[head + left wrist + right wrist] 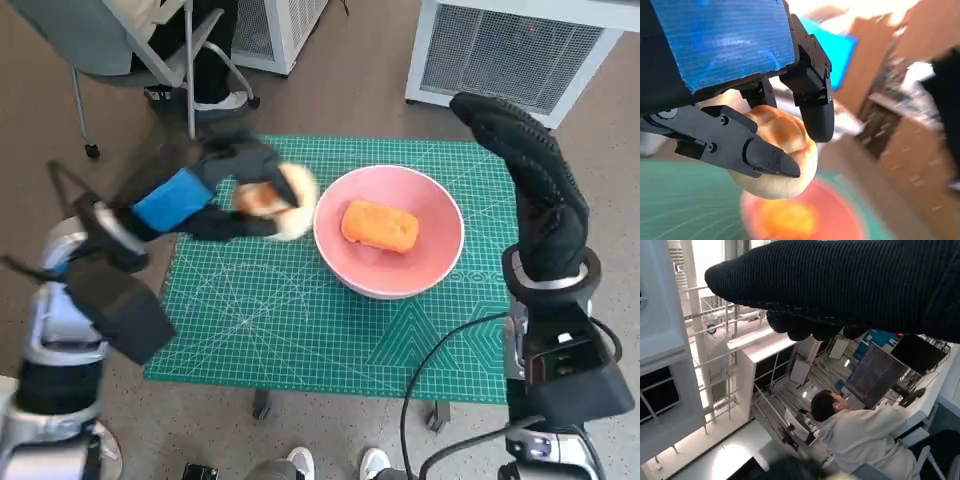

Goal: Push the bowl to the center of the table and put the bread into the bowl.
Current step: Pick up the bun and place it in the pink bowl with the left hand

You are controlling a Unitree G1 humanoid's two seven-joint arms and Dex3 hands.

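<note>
A pink bowl sits on the green mat, right of the middle, with an orange piece of bread lying in it. My left hand grips a pale round bun just left of the bowl's rim, above the mat. In the left wrist view the bun sits between the black fingers, with the bowl blurred below. My right hand is raised above the mat's right edge, fingers extended, holding nothing. Its glove spans the right wrist view.
The green cutting mat covers the small table. A chair stands beyond the far left corner, and white cabinets stand behind. A black cable hangs by the right arm. A person shows in the right wrist view.
</note>
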